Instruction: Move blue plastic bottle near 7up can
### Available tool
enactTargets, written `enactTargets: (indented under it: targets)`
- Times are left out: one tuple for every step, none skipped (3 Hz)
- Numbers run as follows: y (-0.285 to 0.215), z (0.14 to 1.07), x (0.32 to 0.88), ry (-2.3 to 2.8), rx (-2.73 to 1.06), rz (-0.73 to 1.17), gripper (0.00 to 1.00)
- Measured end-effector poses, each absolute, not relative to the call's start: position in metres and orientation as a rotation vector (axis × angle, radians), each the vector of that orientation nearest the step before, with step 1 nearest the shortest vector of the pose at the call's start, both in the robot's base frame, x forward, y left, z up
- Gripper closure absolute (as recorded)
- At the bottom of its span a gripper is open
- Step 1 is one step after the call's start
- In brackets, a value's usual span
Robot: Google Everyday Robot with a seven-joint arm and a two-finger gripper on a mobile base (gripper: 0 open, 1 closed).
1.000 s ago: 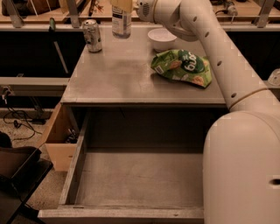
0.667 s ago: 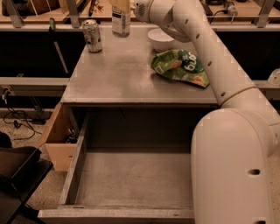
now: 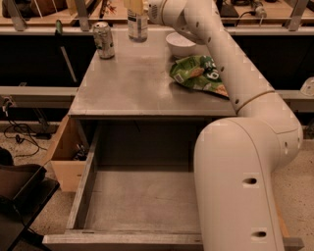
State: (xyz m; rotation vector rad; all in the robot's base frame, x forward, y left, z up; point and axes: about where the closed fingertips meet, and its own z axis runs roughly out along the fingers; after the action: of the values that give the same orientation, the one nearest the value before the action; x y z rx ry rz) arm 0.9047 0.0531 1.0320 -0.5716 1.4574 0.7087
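At the table's (image 3: pixel 132 86) far edge, our gripper (image 3: pixel 136 6) is level beside the bottle (image 3: pixel 138 27), around its middle. It is cut off by the frame's edge, so we cannot tell whether it is clamping. Left of it, apart, the can (image 3: pixel 103 40) is standing; to its right, a bowl (image 3: pixel 181 45) and chip bag (image 3: pixel 198 73) are sitting.

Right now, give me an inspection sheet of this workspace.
Surface: grey table; open drawer below it.
Job's things: bottle at the table's back edge; can left of it in the view, apart.
Clutter: white bowl; green chip bag.
Grippers: gripper at the bottle's middle, by the picture's upper edge.
Cables: black cable on the floor, left.
Surroundings: wooden box beside the drawer.
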Motion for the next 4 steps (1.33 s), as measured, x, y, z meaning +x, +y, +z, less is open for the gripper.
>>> enactTargets:
  targets:
    - [0.054,1.021,0.918,1.458,-0.55,0.703,1.0]
    - [0.057,1.011,0.927,1.44,-0.539,0.701,1.0]
    - [0.062,0.995,0.933,1.442,-0.556,0.68,1.0]
    - [0.07,0.977,0.934,1.473,-0.59,0.656,1.0]
